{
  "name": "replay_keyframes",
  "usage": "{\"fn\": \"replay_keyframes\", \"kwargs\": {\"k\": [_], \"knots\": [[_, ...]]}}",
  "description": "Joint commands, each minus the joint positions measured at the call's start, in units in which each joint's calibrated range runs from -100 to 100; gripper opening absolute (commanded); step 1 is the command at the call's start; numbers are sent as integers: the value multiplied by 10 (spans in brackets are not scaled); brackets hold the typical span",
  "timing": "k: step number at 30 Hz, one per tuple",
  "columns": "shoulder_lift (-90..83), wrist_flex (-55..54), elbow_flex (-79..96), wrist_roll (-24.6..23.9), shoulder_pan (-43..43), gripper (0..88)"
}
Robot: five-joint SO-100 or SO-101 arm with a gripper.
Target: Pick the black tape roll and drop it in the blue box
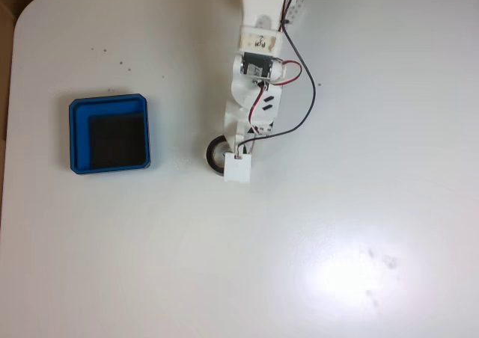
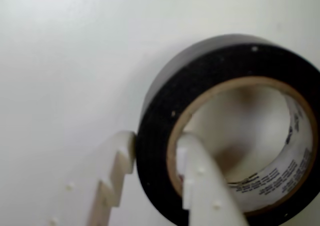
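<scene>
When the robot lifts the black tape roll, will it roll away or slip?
Probably not. The tape roll lies flat on the table, so it shouldn't roll. One finger sits inside the ring and one outside, pinching its wall, which likely holds. It looks stiff and light, though it might swing.

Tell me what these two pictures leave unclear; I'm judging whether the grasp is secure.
- Gripper fingertips: hidden under the arm in the fixed view.
- Black tape roll: mostly covered by the arm there; its right and bottom are cut off by the wrist view's edges.
- Lettering inside the roll: too blurred to read.
- Blue box floor: detail too dark.
</scene>
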Motion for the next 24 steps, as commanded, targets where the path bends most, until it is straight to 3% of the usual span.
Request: {"fn": "replay_keyframes", "kwargs": {"k": [1, 4, 8, 17, 24], "knots": [[-123, 90, -17, -2, 11, 5], [-193, 170, -37, -3, 9, 5], [-194, 197, -123, -3, 30, 5], [42, 197, -396, -3, 201, 5], [199, 197, -537, -4, 280, 5]]}}
